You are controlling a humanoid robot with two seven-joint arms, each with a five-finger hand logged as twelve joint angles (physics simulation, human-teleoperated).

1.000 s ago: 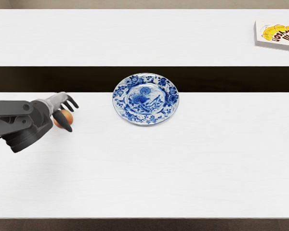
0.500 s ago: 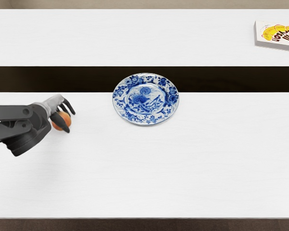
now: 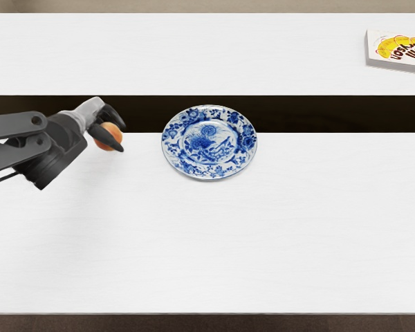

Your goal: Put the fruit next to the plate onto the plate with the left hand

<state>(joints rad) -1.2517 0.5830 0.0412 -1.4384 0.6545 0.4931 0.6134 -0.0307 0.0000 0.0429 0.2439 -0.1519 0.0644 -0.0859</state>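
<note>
My left hand [image 3: 97, 122] is clamped on the fruit [image 3: 109, 133] at the frame's left, apart from the plate [image 3: 167, 142]. I judge it light, firm, smooth and roll-prone; 1 wrap around its middle suits.

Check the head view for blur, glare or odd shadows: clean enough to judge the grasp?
Head view: sharp throughout, no motion blur on the left hand or the orange fruit it holds; lighting flat, with no clear shadow under the plate; the white table is bright and nearly featureless, without glare spots.
</note>
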